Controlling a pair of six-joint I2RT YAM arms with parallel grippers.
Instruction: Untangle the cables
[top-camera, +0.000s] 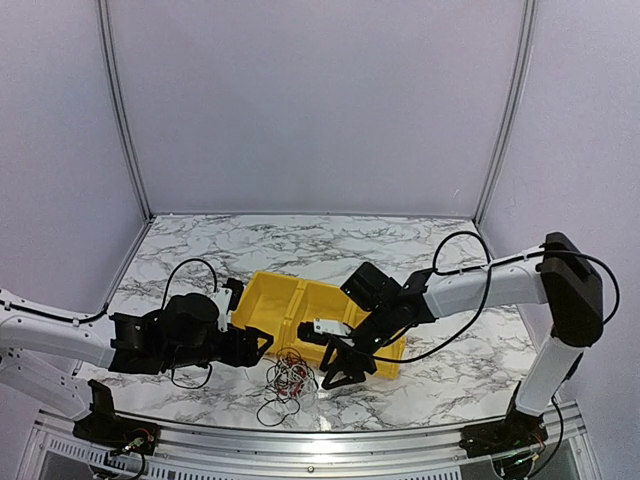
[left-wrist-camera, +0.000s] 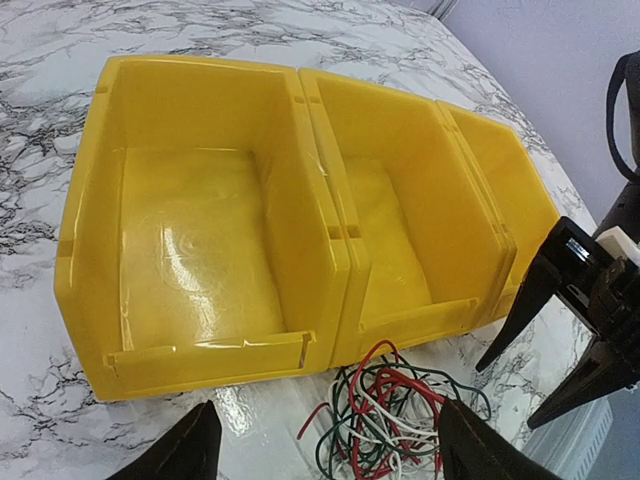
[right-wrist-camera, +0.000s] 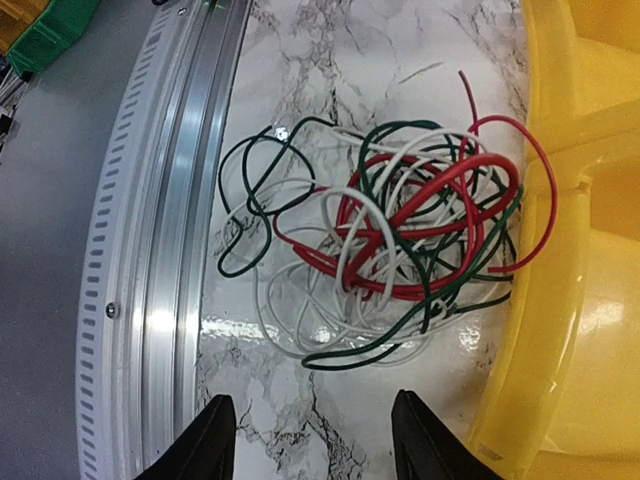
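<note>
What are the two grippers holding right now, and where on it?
Nothing. The left gripper and right gripper are both open, and the cables lie loose on the table.

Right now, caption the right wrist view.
Open right claw faces tangled red, white and dark cables lying beside the yellow bin.

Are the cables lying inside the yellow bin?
No, the cables lie tangled on the marble table, in front of the yellow bin.

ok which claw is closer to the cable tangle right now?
Right, narrowly. Right claw is tips-down at the cables' right edge, beside the yellow bin. Left claw sits open just off their left.
</note>
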